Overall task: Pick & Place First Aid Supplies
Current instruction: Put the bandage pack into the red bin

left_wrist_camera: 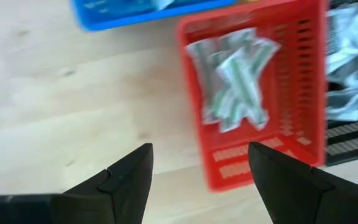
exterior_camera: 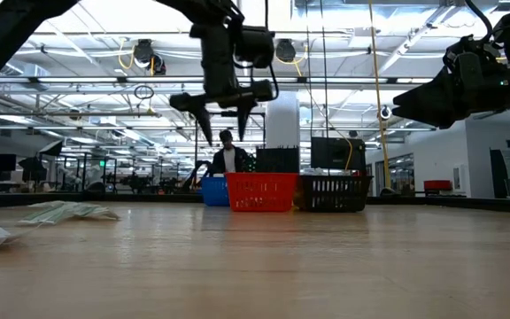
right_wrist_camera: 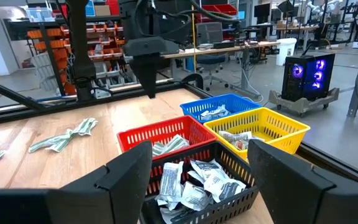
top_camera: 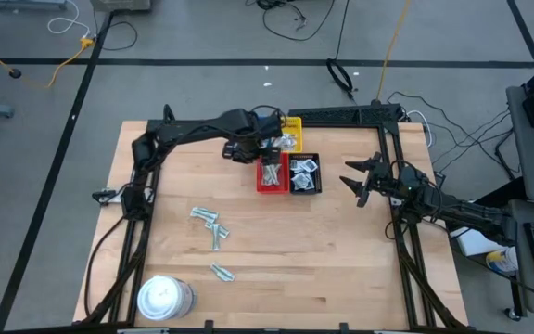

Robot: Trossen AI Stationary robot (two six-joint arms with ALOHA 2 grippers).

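1. high view: the left gripper (top_camera: 246, 151) hangs over the near-left edge of the tray cluster at the far middle of the table (top_camera: 360, 250), just beside the red tray (top_camera: 271, 175). the right gripper (top_camera: 360, 182) waits well apart at the right side. loose strip packets (top_camera: 209, 225) lie on the bare wood at mid-left, one more strip (top_camera: 222, 272) nearer the front, and the white tub (top_camera: 164, 297) stands at the front-left corner.

2. low view: the left gripper (exterior_camera: 223, 113) hovers above the red tray (exterior_camera: 261, 191) with its fingers spread and nothing between them. loose strips (exterior_camera: 65, 211) lie flat on the wood at the left.

3. left wrist view: the two dark fingers (left_wrist_camera: 132, 177) stand apart with wood and the near corner of the red tray showing between them. the red tray (left_wrist_camera: 291, 112) holds a heap of grey-green strips (left_wrist_camera: 235, 78); the blue tray (left_wrist_camera: 135, 12) lies beyond it.

4. right wrist view: the right gripper (right_wrist_camera: 197, 171) is wide open and holds nothing, facing the black tray (right_wrist_camera: 229, 202) full of white packets (right_wrist_camera: 194, 183), with the yellow tray (right_wrist_camera: 263, 130) and the blue tray (right_wrist_camera: 219, 111) behind.

5. the step in hand looks like the release of a strip into the red tray. the next move calls for the left arm to swing over to the loose strips, lower with open jaws onto one thin flat packet, and pinch it off the wood.
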